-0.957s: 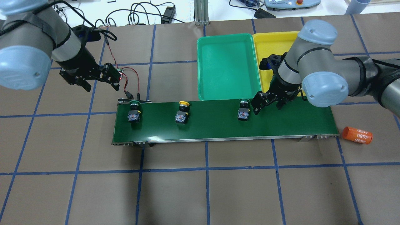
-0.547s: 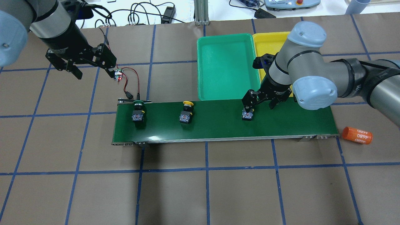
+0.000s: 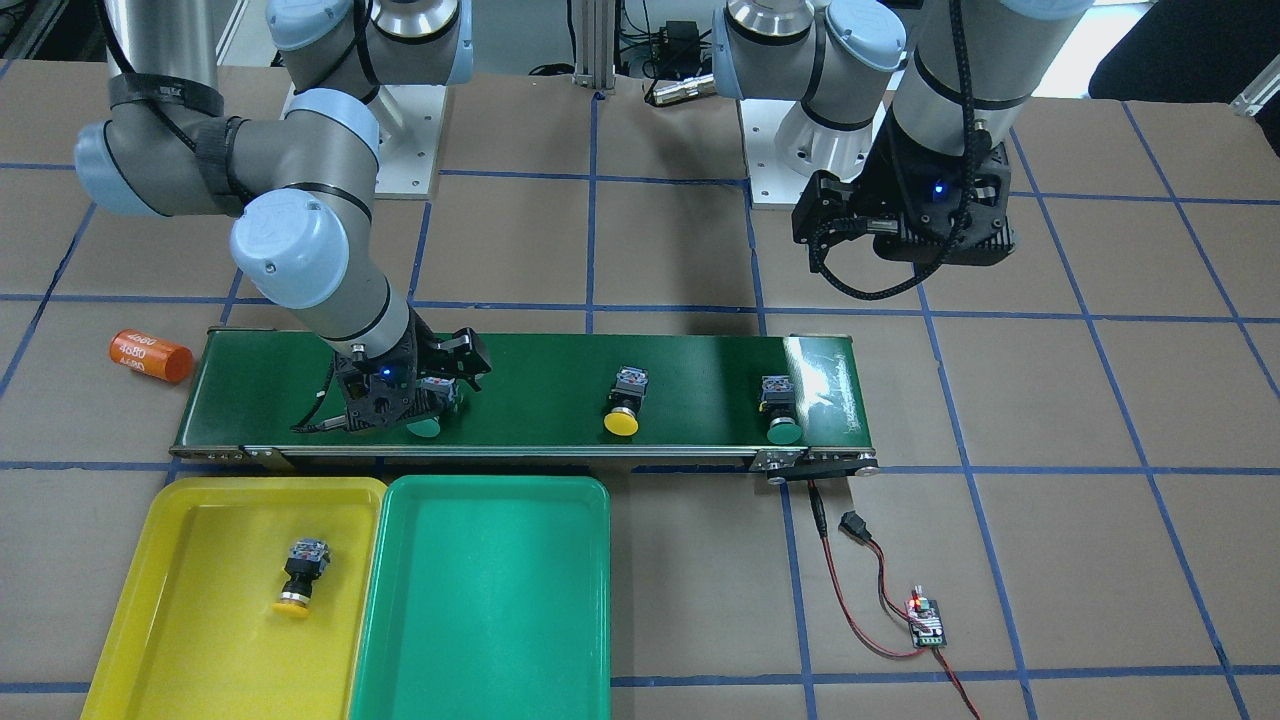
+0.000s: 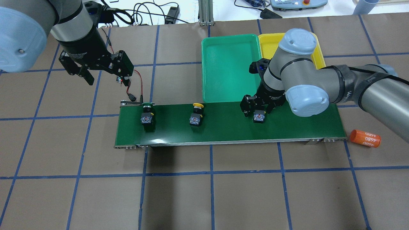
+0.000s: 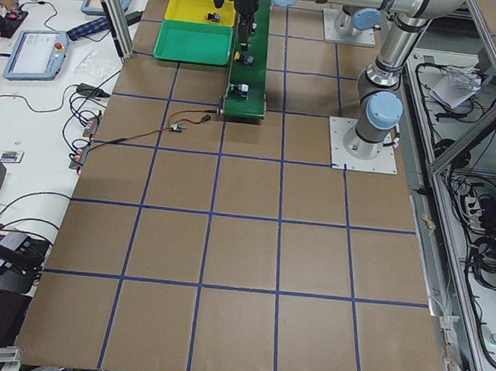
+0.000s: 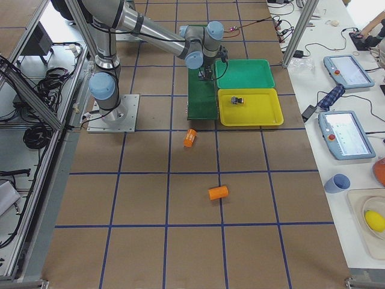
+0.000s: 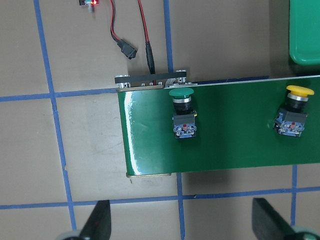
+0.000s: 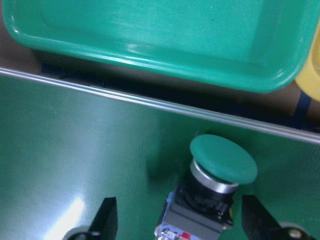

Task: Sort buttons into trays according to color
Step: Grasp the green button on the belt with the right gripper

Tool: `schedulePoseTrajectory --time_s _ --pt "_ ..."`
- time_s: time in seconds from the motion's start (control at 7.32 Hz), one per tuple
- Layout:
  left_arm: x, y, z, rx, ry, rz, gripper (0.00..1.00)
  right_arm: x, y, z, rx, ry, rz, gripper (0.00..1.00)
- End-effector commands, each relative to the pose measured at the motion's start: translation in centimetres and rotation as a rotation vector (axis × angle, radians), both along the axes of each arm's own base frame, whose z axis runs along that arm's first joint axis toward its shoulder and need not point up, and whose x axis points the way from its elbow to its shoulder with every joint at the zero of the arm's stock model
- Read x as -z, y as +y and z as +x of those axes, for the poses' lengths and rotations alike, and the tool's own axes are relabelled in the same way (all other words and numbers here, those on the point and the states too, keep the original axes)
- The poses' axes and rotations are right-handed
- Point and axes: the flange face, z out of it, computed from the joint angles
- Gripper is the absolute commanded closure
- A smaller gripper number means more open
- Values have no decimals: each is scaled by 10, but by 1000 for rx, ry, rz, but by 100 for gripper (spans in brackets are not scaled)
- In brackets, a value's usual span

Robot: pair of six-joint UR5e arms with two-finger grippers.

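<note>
Three buttons lie on the dark-green belt: a green one at its left end, a yellow one in the middle, and a green one on the right. My right gripper is down over that right green button, open, with a finger on each side of it. A second yellow button lies in the yellow tray. Nothing lies in the green tray. My left gripper hangs open and holds nothing, above the table off the belt's left end.
A small circuit board with red and black wires lies on the table by the belt's left end, under my left arm. One orange cylinder lies off the belt's right end, and another lies farther out on the brown table.
My right gripper moved left and down from beside the right green button until it straddles it. All three belt buttons drifted to the right. My left gripper shifted back, then right.
</note>
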Motion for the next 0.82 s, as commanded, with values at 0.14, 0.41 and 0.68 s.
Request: schedulePoseTrajectory --time_s 0.14,0.41,0.68 --pt "1 -4 16 -34 -3 -1 0 -2 -3 -5 -20 62 -11 78" --pt "-1 -3 17 -34 -5 -5 0 -15 -31 -4 -19 60 -49 79" --pt "1 -5 12 -25 -5 -4 0 -52 -84 5 -25 57 -89 77"
